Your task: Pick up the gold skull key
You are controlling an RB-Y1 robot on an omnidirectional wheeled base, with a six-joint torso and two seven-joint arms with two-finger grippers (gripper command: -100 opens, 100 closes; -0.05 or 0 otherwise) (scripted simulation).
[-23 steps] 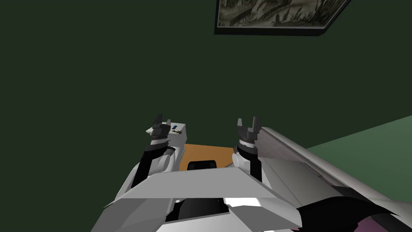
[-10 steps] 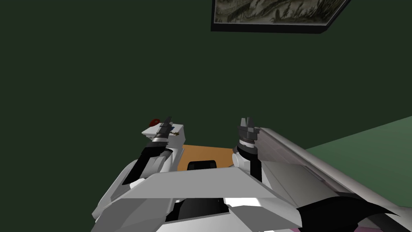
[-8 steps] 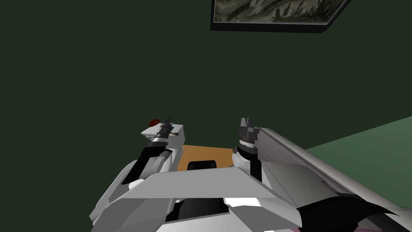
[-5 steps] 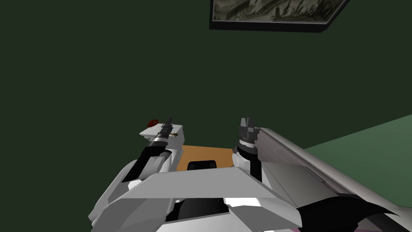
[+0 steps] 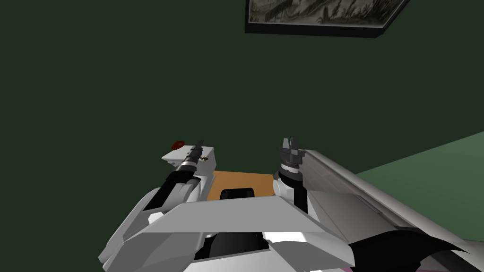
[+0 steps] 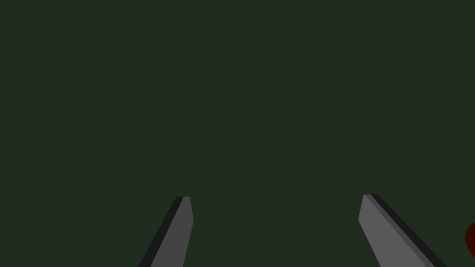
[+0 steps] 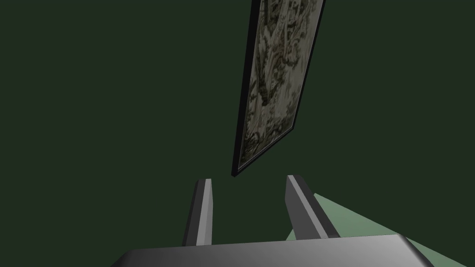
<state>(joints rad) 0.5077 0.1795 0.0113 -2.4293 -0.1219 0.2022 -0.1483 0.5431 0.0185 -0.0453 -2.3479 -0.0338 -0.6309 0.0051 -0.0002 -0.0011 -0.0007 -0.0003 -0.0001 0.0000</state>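
Note:
A small dark-gold key [image 5: 204,158] lies on top of a little white stand [image 5: 210,163], left of centre in the head view. My left gripper [image 5: 198,143] reaches over that stand, just left of the key and seen edge-on. In the left wrist view its fingers [image 6: 183,222] stand wide apart, so the left gripper [image 6: 276,204] is open with nothing between them, facing a dark green wall. My right gripper [image 5: 289,142] is raised at the right, away from the stand. The right gripper [image 7: 250,185] holds nothing, its fingers apart.
A dark red round thing [image 5: 178,144] sits at the stand's far left corner and shows beside the left fingers [image 6: 471,238]. An orange surface [image 5: 241,179] lies close in front of me. A long light grey piece of furniture [image 5: 340,174] runs along the right.
My left hand has turned edge-on and reached further over the stand, covering a small blue thing. The red thing has come into sight. The view has drifted slightly. The right arm holds still.

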